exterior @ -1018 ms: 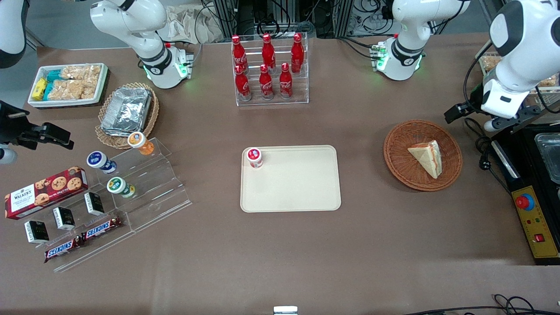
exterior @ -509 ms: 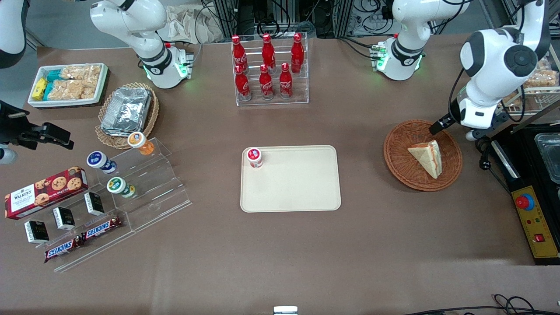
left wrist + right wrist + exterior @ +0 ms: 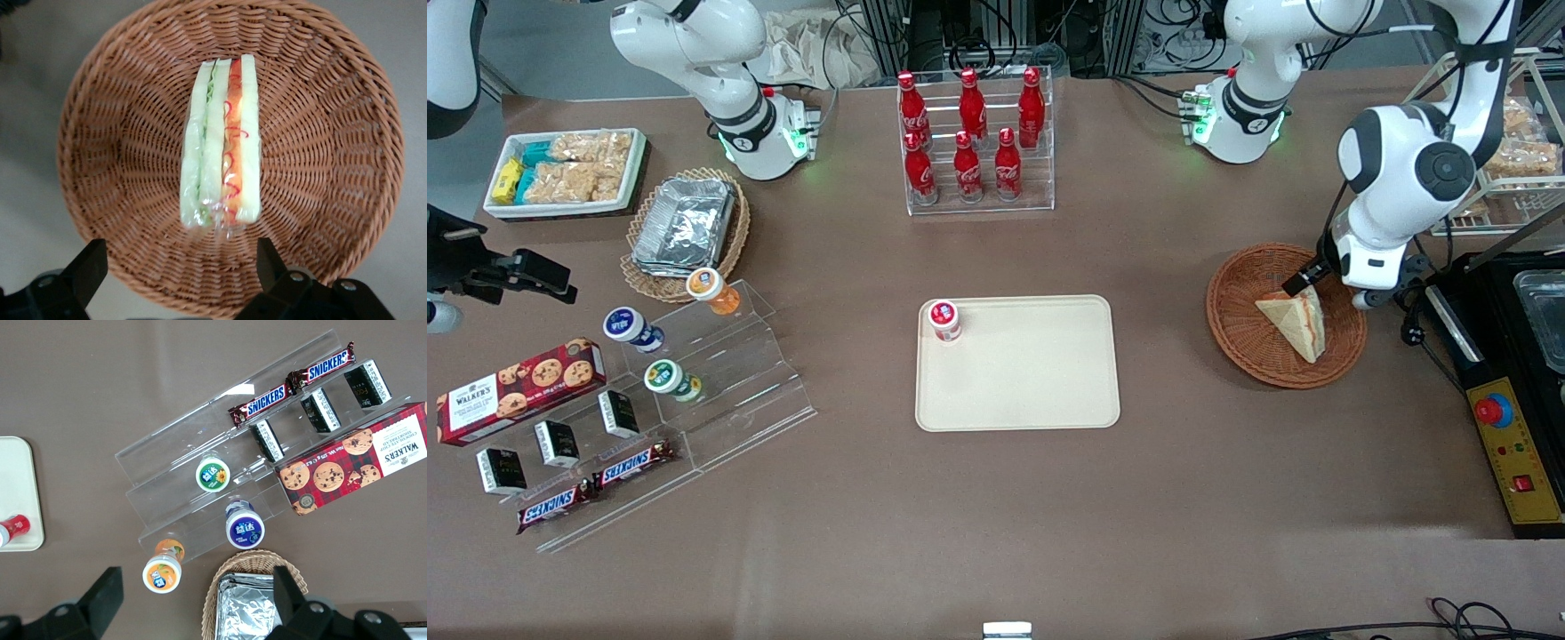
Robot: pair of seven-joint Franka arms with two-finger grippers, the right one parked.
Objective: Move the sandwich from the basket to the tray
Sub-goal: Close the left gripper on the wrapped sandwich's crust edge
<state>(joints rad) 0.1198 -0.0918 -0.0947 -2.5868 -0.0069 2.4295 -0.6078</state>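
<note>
One sandwich [image 3: 1294, 322] lies in one reddish-brown basket [image 3: 1238, 333]. One tray [image 3: 1032, 391] carries a single red-capped cup [image 3: 944, 320]. Six red bottles [image 3: 969, 133] fill the clear rack at the table's farther edge. One gripper [image 3: 1325, 286] hangs above the basket. Toward the parked arm's end: three cups [image 3: 669, 331], two Snickers bars [image 3: 596, 484], three small black boxes [image 3: 559, 442], one cookie box [image 3: 516, 389], one tan foil-filled basket [image 3: 685, 233].

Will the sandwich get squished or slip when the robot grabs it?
Probably a bit squishy: the sandwich is soft pale bread with filling layers, so a hard squeeze could dent it. Its shiny clear wrap may make it slippery. It looks light and stands on a narrow edge in the basket, so a nudge might tip it. The open gripper hovers above it.
</note>
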